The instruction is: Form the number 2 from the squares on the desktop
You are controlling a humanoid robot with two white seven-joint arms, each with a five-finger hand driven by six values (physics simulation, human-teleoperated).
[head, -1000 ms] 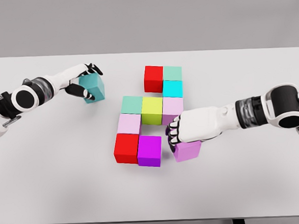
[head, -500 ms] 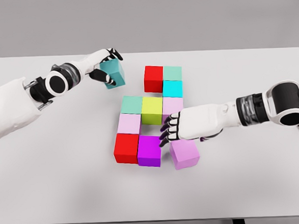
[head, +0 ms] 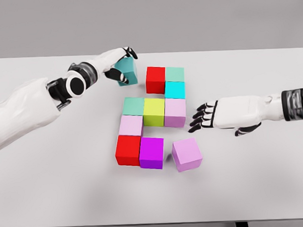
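Nearest on the white table (head: 55, 196), the lilac cube (head: 187, 154) is now left free: half a second ago the right hand (head: 219, 116) was resting just above it, and a second ago it was pressed on top of it. The cube is seen slightly skewed, just beside the magenta cube (head: 152, 152) with a narrow gap between them, so the bottom row of the figure, begun by the red cube (head: 128, 149), is judged nearly closed but not yet squared up.

The right hand has been drawn back to the right, apart from every block; its fingers (head: 199, 120) are spread, pointed left, and nothing is held.

Farther back, the middle row of green cube (head: 134, 105), yellow-green cube (head: 154, 111) and pale pink cube (head: 175, 111) is unchanged, with the cyan cube (head: 174, 89) above its right end.

At the far side, the teal cube (head: 127, 72) has been carried rightward by the left hand (head: 116, 64) and is now held just beside the upper red cube (head: 156, 79), clamped in curled fingers and tilted. Its placement as the top row's left end is judged to be the step in hand.
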